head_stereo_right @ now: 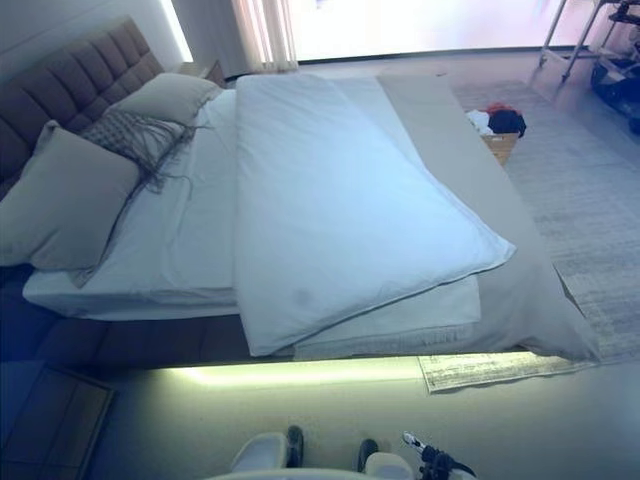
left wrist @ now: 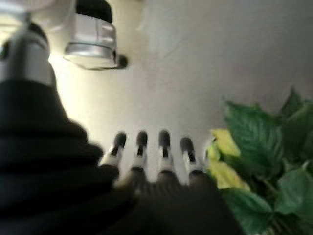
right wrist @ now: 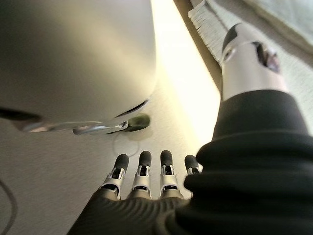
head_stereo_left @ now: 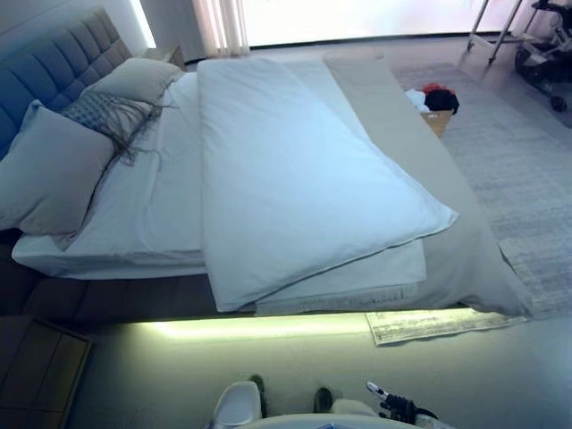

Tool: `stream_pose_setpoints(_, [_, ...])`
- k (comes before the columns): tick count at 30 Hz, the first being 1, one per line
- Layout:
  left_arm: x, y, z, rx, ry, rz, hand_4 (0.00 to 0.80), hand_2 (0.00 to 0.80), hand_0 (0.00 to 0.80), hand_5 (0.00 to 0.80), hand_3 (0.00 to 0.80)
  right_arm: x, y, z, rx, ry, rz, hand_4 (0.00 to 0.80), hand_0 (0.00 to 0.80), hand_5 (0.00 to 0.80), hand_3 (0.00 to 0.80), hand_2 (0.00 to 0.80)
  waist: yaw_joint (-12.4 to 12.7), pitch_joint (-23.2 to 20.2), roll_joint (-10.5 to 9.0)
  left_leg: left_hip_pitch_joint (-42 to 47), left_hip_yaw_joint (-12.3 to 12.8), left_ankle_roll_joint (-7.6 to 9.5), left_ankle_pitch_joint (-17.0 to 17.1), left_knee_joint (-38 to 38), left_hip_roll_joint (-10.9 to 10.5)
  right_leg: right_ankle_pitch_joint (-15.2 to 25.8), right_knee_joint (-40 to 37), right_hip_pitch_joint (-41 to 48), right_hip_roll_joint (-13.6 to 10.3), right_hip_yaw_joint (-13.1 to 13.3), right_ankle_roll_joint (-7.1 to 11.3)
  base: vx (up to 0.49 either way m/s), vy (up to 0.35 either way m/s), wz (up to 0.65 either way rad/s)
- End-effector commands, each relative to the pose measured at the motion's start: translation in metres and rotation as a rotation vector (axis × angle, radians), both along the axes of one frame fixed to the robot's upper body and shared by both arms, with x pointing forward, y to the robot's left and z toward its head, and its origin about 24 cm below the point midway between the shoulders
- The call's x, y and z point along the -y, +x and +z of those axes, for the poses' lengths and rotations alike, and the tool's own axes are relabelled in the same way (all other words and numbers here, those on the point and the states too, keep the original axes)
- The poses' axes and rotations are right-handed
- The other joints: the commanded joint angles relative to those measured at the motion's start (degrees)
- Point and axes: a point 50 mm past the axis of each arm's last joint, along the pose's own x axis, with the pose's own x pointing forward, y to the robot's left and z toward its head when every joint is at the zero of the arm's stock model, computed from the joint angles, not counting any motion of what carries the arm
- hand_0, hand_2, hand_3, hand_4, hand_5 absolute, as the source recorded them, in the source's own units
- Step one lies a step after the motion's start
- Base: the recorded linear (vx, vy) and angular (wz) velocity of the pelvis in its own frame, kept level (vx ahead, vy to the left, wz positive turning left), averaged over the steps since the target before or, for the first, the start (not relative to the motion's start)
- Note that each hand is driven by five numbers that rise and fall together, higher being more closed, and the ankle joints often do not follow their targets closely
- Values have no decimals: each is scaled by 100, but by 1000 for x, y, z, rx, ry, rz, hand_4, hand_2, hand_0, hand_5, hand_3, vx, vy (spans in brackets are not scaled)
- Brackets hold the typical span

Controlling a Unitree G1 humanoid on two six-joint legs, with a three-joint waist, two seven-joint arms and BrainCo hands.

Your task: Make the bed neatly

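A bed with a white duvet [head_stereo_left: 295,179] folded over on itself lies before me, its loose corner reaching toward the foot end. A white sheet [head_stereo_left: 152,214] shows beside it and a grey cover [head_stereo_left: 429,170] runs across the foot end. Two grey pillows [head_stereo_left: 49,170] and a fringed throw cushion [head_stereo_left: 112,112] lie by the padded headboard [head_stereo_left: 54,63]. My left hand [left wrist: 151,152] hangs over the floor with straight fingers, holding nothing. My right hand [right wrist: 146,171] hangs likewise, straight and empty, near the bed's lit lower edge.
A wooden nightstand [head_stereo_left: 36,366] stands at the near left. A basket of clothes [head_stereo_left: 436,103] sits beyond the bed on a grey rug [head_stereo_left: 518,179]. A wheeled frame [head_stereo_left: 527,36] stands far right. A green leafy plant [left wrist: 264,161] is by my left hand.
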Motion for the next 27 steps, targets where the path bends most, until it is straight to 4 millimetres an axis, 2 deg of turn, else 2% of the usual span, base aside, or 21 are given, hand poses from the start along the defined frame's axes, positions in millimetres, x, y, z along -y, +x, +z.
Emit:
stream_pose_setpoints(1, [-2,-5,0,4,21,23,0,0,0,0,0,-9,0,-2,24,22,22,0,0,0,0,0,164,-147,-185,-861,-119,172,933,-468,14,-506,-250,1159,-122,332,368,281,171,-2])
stream_pose_setpoints(3, [-3,-2,0,20,31,30,0,0,0,0,0,-8,-4,-2,15,24,15,0,0,0,0,0,149,-175,-172,-829,-29,168,885,-468,132,-630,-229,1240,-180,345,393,239,183,3])
stream_pose_setpoints(4, [-4,1,1,29,36,31,0,0,0,0,0,-8,-7,-3,5,23,4,0,0,0,0,0,116,-205,-172,-823,148,178,751,-468,232,-703,-181,1268,-250,302,431,283,229,-15])
stream_pose_setpoints(5, [-4,2,1,30,37,28,0,0,0,0,0,-8,-10,-3,-6,17,-3,0,0,0,0,0,101,-246,-151,-827,259,148,795,-468,313,-768,-136,1298,-289,243,463,287,220,-24])
stream_pose_setpoints(7, [-5,4,1,33,45,30,0,0,0,0,0,-7,-14,-4,-16,18,-30,0,0,0,0,0,117,-311,-153,-718,297,150,710,-468,339,-835,-40,1365,-447,161,544,339,223,-30])
stream_pose_setpoints(10, [-8,3,2,36,53,17,0,0,0,0,0,-10,-14,-4,-2,41,-27,0,0,0,0,0,211,-418,-186,-585,244,186,717,-389,301,-873,-41,1533,-630,94,630,390,229,-9])
stream_pose_setpoints(12, [-10,3,2,29,64,0,0,0,0,0,0,-14,-5,-4,40,51,-42,0,0,0,0,0,273,-469,-207,-677,261,180,704,54,322,-872,0,1590,-799,-25,695,360,256,-10])
stream_pose_setpoints(17, [-17,8,4,35,68,1,0,0,0,0,0,-23,14,-1,107,83,-4,0,0,0,0,0,309,-534,-332,-1124,275,319,289,1083,210,-828,189,1584,-1212,-33,908,306,261,9])
stream_pose_setpoints(21, [-19,12,5,33,68,-4,0,0,0,0,0,-26,15,-2,97,85,35,0,0,0,0,0,304,-598,-437,-1264,369,524,-38,1506,44,-740,410,1621,-1391,6,1046,279,216,12])
stream_pose_setpoints(22, [-20,13,5,30,71,-15,0,0,0,0,0,-27,14,-2,92,81,38,0,0,0,0,0,307,-616,-470,-1256,387,612,-125,1504,-28,-585,605,1600,-1448,24,1069,269,154,24])
stream_pose_setpoints(23, [-23,14,6,25,75,-45,0,0,0,0,0,-27,13,-3,88,75,27,0,0,0,0,0,306,-638,-550,-1215,429,763,-260,1475,-187,-114,1032,1495,-1557,40,1140,227,112,21])
stream_pose_setpoints(25, [-26,15,7,14,84,-90,0,0,0,0,0,-26,12,-3,89,73,-3,0,0,0,0,0,257,-641,-579,-1008,467,901,-341,1302,-349,603,1734,981,-1648,80,1197,221,100,16])
stream_pose_setpoints(26, [-28,15,8,7,95,-107,0,0,0,0,0,-25,13,-3,91,72,-12,0,0,0,0,0,187,-604,-550,-767,480,945,-358,1127,-393,775,1962,508,-1712,35,1170,218,89,9])
stream_pose_setpoints(27, [-31,17,9,10,104,-110,0,0,0,0,0,-24,13,-2,97,74,-20,0,0,0,0,0,132,-560,-477,-587,501,953,-337,965,-363,770,1998,72,-1712,-52,1094,199,50,-8])
